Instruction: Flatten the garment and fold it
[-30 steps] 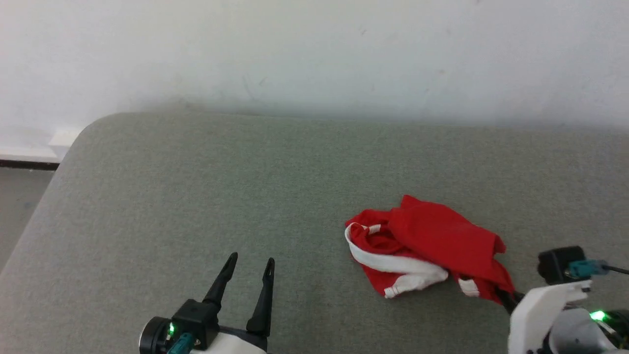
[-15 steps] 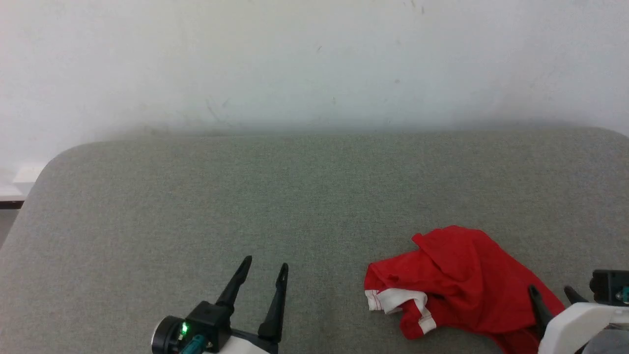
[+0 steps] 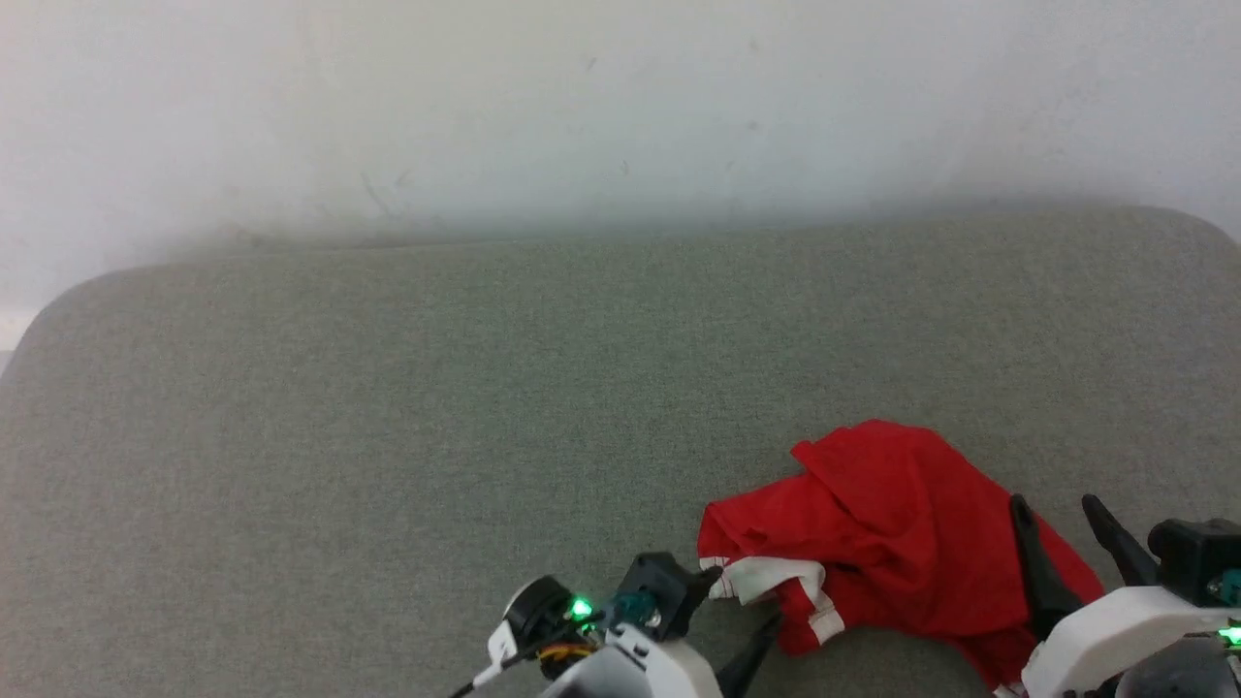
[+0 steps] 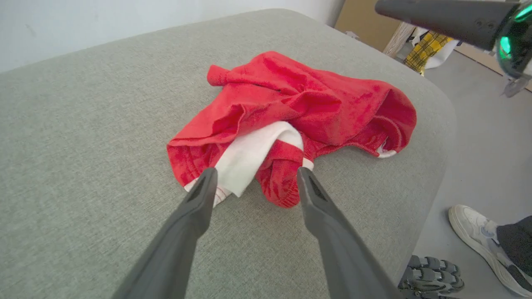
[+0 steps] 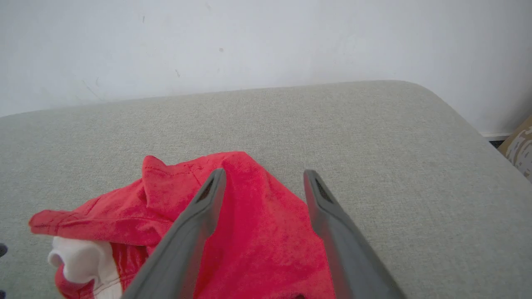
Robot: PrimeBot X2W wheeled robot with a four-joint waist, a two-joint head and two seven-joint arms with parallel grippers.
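The garment (image 3: 892, 543), bright red shorts with white trim, lies crumpled on the grey-green cushion near its front right. My left gripper (image 3: 745, 601) points rightward at its near left edge. In the left wrist view that gripper (image 4: 254, 174) is open, and the white-striped fold of the garment (image 4: 299, 99) lies just beyond and between its tips. My right gripper (image 3: 1055, 506) is open over the garment's right side. In the right wrist view this gripper (image 5: 264, 173) has red cloth (image 5: 249, 232) under and between its fingers, which are not closed on it.
The cushion (image 3: 388, 388) stretches wide to the left and back, up to a white wall. Its rounded right corner (image 4: 436, 95) drops to the floor, where a person's white shoe (image 4: 478, 224) stands. A yellow plaid cloth (image 4: 424, 47) lies farther off.
The head camera has shifted. My left arm swung right, to the garment's white-trimmed edge. The garment was pulled into a new heap, and my right gripper now stands open over it.
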